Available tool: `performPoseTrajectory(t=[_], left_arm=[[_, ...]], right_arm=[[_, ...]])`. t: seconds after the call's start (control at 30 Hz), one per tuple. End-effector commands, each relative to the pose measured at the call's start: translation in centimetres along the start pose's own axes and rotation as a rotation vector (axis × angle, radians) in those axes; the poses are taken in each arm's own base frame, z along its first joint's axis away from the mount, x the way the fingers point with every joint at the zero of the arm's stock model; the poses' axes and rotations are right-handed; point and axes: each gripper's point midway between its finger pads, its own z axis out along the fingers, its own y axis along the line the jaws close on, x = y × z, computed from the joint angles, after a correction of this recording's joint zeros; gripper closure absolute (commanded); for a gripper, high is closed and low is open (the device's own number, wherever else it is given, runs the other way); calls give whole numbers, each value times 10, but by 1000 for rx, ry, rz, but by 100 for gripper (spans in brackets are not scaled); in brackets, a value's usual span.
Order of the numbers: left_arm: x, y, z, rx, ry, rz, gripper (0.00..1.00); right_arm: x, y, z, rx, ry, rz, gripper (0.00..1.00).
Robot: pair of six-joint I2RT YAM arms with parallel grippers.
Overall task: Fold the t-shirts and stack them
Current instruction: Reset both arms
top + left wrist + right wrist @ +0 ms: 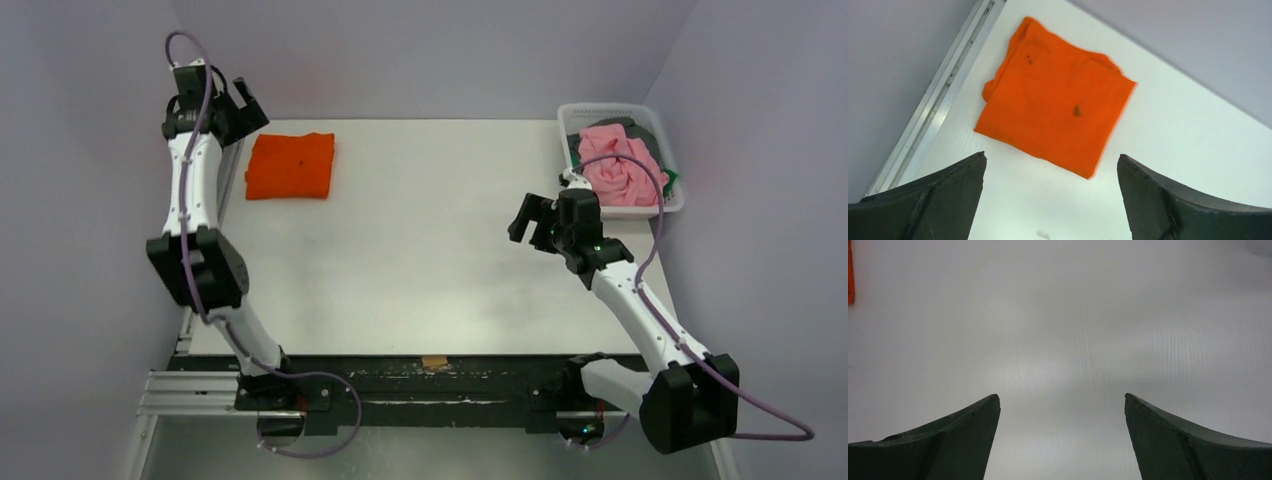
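Lying folded at the far-left corner of the desk (pixel 430 250), the orange t-shirt (pixel 290 166) is just beyond the left gripper (pixel 243 103), which is spread wide and empty. The pink t-shirt (pixel 620 165) is heaped over darker t-shirts (pixel 572 150) in the white basket (pixel 600 108) beside the right gripper (pixel 527 215), likewise spread and empty.

Folded t-shirt (pixel 290 166) lies left; other t-shirts (pixel 620 167) sit in basket (pixel 604 108) right.

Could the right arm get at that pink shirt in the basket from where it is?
Probably yes. The pink shirt lies uppermost in the open basket, close beside the right arm, nothing covering it. The arm's fingers stand open and empty, though pointing away.
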Motion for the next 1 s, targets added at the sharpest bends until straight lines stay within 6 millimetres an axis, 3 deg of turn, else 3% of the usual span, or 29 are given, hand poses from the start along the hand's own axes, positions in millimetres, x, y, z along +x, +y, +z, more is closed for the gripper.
performPoseTrajectory(t=[0.0,0.03,0.17,0.3,0.37,0.47,0.67,0.97], left_arm=[[9,-61,-128,277,-137,-81,0],[32,-71,-140,326,-134,-72,0],[157,-105,-185,471,-32,83,0],[268,-95,-199,535,100,149,0],[302,-85,-199,555,163,137,0],[315,-70,-200,515,189,125,0],[297,-62,-211,497,101,132,0],[295,-44,-211,436,47,120,0]], right_arm=[[-2,-7,-20,39,-20,23,6],[2,-9,-24,44,-15,30,6],[27,-20,-36,56,26,33,6],[51,-32,-48,65,52,28,5],[63,-38,-51,67,56,32,4],[73,-48,-55,86,45,23,3],[66,-56,-64,103,-48,27,3],[58,-57,-67,107,-86,22,4]])
